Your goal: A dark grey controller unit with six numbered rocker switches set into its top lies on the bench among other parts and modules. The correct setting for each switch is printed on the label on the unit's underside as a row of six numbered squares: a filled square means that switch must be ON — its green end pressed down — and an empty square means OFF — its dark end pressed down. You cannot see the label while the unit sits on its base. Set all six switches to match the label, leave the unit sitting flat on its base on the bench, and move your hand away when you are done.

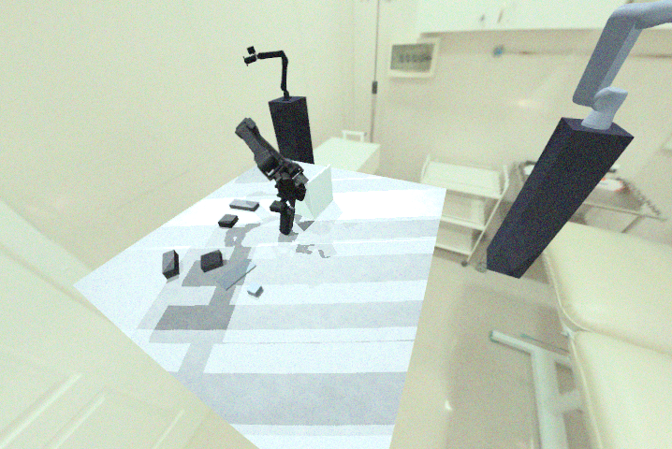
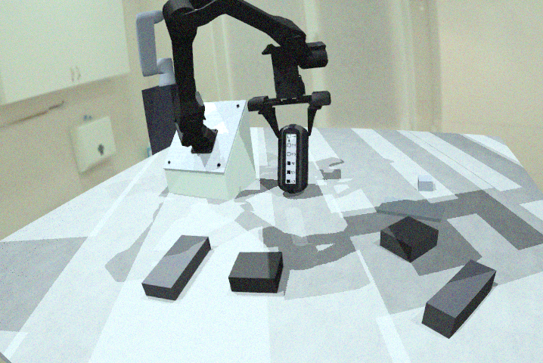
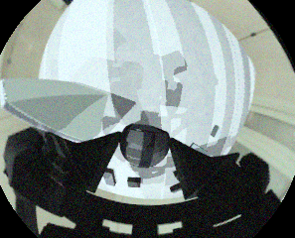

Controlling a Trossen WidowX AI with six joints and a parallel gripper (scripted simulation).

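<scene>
The dark grey controller unit (image 1: 285, 223) (image 2: 293, 187) (image 3: 146, 151) hangs nearly upright on end, its lower end close to the bench. My gripper (image 2: 294, 133) (image 3: 145, 137) is shut on its sides near the upper end. The underside faces the exterior view and shows the white label (image 2: 290, 158). From top to bottom, the upper three squares look empty and the lower three look filled; the small numbers beside them run from 1 at the top to 6. The rocker switches face away from the exterior camera and cannot be made out in the other views.
A pale wedge-shaped housing (image 1: 320, 195) (image 2: 199, 181) stands beside the unit, near the arm's base. Dark blocks (image 2: 175, 267) (image 2: 255, 271) (image 2: 409, 238) (image 2: 458, 299) lie on the bench. A thin pale plate (image 1: 236, 277) (image 2: 409, 209) and a small light cube (image 1: 255, 290) (image 2: 425, 183) lie farther off.
</scene>
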